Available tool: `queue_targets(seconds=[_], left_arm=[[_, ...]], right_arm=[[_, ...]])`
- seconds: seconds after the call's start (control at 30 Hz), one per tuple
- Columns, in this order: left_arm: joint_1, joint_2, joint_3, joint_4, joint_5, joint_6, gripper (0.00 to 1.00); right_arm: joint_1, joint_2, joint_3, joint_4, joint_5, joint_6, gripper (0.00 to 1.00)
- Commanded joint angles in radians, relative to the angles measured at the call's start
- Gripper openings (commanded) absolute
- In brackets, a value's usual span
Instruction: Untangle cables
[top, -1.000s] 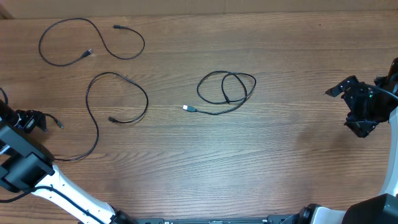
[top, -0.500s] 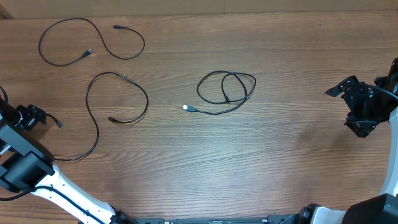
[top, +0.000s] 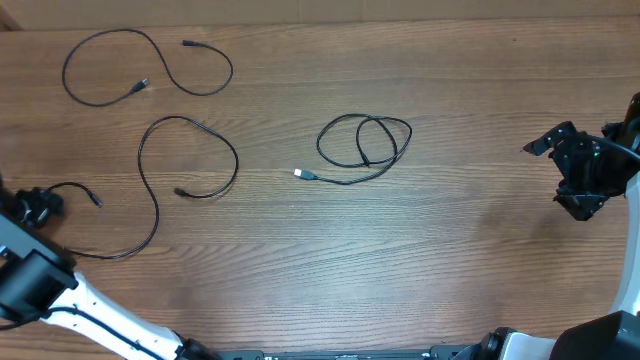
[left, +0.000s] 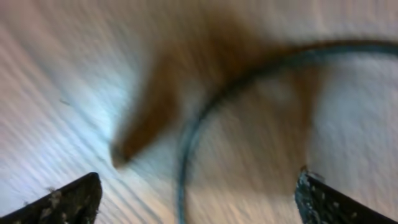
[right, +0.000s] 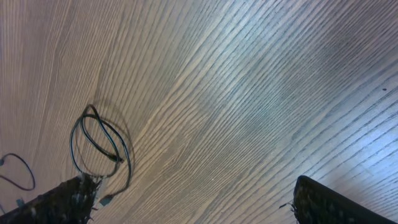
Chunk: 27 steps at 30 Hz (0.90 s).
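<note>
Since only the coiled cable (top: 361, 140) looped over itself, the next move hinged on who reached it. It lay between the two arms, well apart from both, but clearly nearer the right gripper (top: 563, 173) than the left gripper (top: 33, 204). From the right gripper it sat ahead and off to one finger's side. In the right wrist view it showed low by that fingertip, with bare table (top: 450, 260) across the rest of the gap.

The coil's long axis ran roughly along the line joining the two grippers. Its tail trailed away from the right gripper and ended in the silver tip (top: 300, 173) on the far side. My read: right arm's job, take the near end of the coil.

Right fingers stood wide apart, holding nothing. Left fingers were also wide apart with nothing gripped. The left wrist view was blurred, showing just a strand (left: 185, 143) arcing between the fingertips. That fit the long loose cable (top: 140, 160), whose plug end (top: 95, 200) lay just beside the left gripper. The third cable (top: 65, 72) lay beyond that one, in open curves, apart from the rest.
</note>
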Motion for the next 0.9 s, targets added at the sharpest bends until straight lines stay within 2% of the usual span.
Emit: queue_targets(seconds=[0.0,0.07,0.2,0.23,0.37,0.4,0.53,0.57,0.87], left_arm=[[0.051,-0.007,-0.016,0.017,-0.007,-0.013,0.94],[0.076,-0.007,-0.033,0.045,0.037,0.003,0.88],[0.102,-0.006,-0.095,0.115,0.177,0.060,0.86],[0.103,-0.006,-0.115,0.138,0.211,0.063,0.81],[0.097,-0.006,-0.171,0.210,0.328,0.108,0.56],[0.091,-0.006,-0.190,0.232,0.352,0.109,0.44],[0.072,-0.006,-0.227,0.271,0.365,0.108,0.17],[0.066,-0.006,-0.232,0.277,0.365,0.106,0.13],[0.005,-0.006,-0.237,0.315,0.371,0.055,0.09]], right_arm=[[-0.001,-0.007,0.018,0.002,0.003,-0.004,1.00],[-0.001,-0.007,0.018,0.002,0.003,-0.004,1.00],[-0.001,-0.007,0.018,0.002,0.003,-0.004,1.00],[-0.001,-0.007,0.018,0.002,0.003,-0.004,1.00],[-0.001,-0.007,0.018,0.002,0.003,-0.004,1.00],[-0.001,-0.007,0.018,0.002,0.003,-0.004,1.00],[-0.001,-0.007,0.018,0.002,0.003,-0.004,1.00],[-0.001,-0.007,0.018,0.002,0.003,-0.004,1.00],[-0.001,-0.007,0.018,0.002,0.003,-0.004,1.00]])
